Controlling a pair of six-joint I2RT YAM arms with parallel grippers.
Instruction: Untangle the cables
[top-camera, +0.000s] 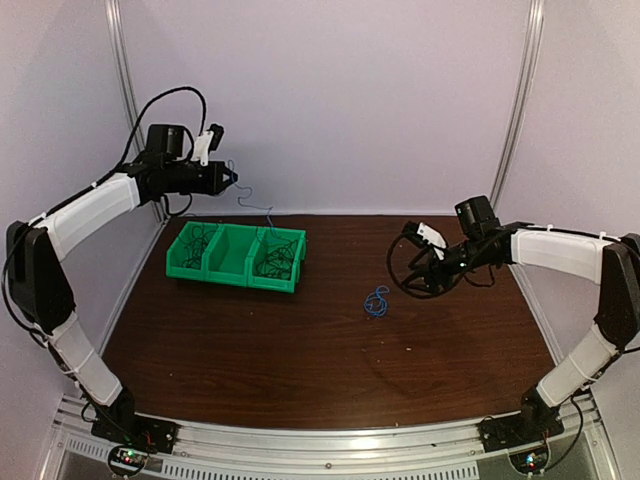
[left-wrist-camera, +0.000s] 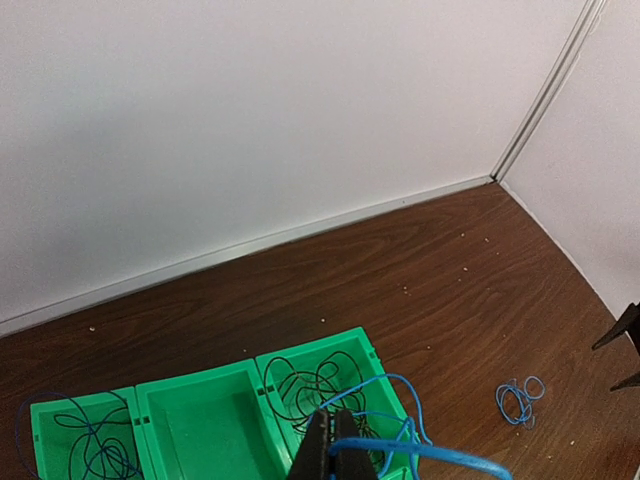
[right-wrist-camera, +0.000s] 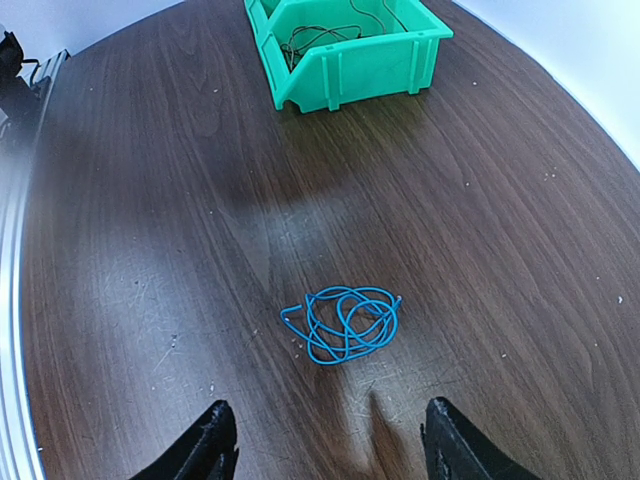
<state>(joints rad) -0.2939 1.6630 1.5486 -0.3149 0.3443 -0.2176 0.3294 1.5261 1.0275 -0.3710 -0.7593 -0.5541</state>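
Dark wood-grain table (top-camera: 300, 350), plain white walls (top-camera: 360, 90) on 3 sides, alu corner posts (top-camera: 521, 100), soft even light

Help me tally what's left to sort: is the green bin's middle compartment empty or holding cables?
Empty: the left wrist view shows the middle compartment bare green; cables lie in both neighbours.
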